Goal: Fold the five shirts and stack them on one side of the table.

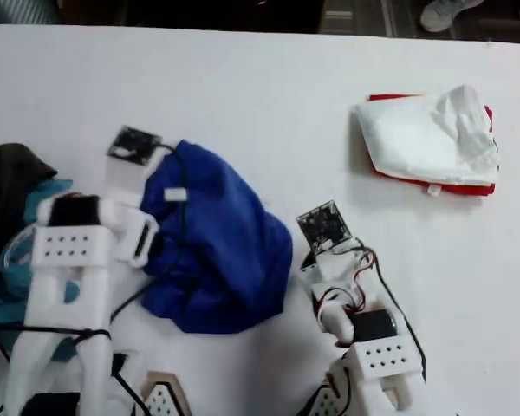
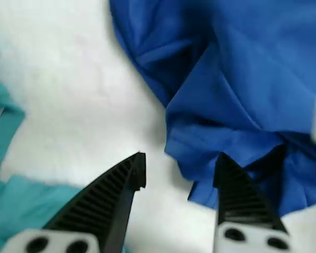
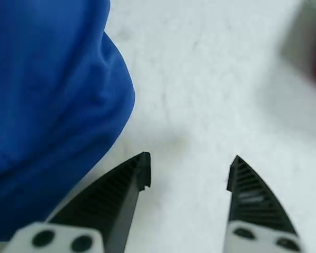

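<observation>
A: Status, left to right?
B: Far left edge of the counter (image 1: pixel 260 78): black garment (image 1: pixel 9 173) bunched up, with the teal shirt (image 1: pixel 0 299) crumpled just beside it, partly under the left arm.
A: Left end effector (image 2: pixel 180 161)?
B: Spread wide, holding nothing. One finger is over bare counter near the teal shirt, the other over the hem of the blue shirt (image 1: pixel 221 251). Can't tell if it's touching.
A: Blue shirt?
B: Unfolded heap, mid-counter, between the two arms.
A: Right end effector (image 3: pixel 189 161)?
B: Also wide and not holding anything. It's above bare counter, with the blue shirt just beside one finger.
A: Stack?
B: Right side, well apart from the heap. White shirt (image 1: pixel 416 139) folded on top of a red shirt (image 1: pixel 472 188), red edge showing underneath.
</observation>
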Robot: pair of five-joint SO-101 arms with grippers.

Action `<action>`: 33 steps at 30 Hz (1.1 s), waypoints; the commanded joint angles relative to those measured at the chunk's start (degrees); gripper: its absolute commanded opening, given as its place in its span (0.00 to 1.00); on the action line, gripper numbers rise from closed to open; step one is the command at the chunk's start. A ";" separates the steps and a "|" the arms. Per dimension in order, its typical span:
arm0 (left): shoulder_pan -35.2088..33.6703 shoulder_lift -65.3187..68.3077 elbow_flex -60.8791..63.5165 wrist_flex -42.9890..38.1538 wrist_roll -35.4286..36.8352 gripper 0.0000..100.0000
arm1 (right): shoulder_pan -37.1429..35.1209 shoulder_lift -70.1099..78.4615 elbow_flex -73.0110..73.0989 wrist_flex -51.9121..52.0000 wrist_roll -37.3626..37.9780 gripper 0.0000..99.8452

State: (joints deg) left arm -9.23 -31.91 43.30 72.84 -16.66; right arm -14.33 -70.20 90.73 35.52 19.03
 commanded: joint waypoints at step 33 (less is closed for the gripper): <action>22.95 8.88 -58.86 13.10 0.09 0.03 | -0.04 -1.10 1.41 -5.05 -0.44 0.24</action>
State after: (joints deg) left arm 10.55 -22.68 -6.99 83.91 -16.75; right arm -14.24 -70.29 92.48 31.82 19.03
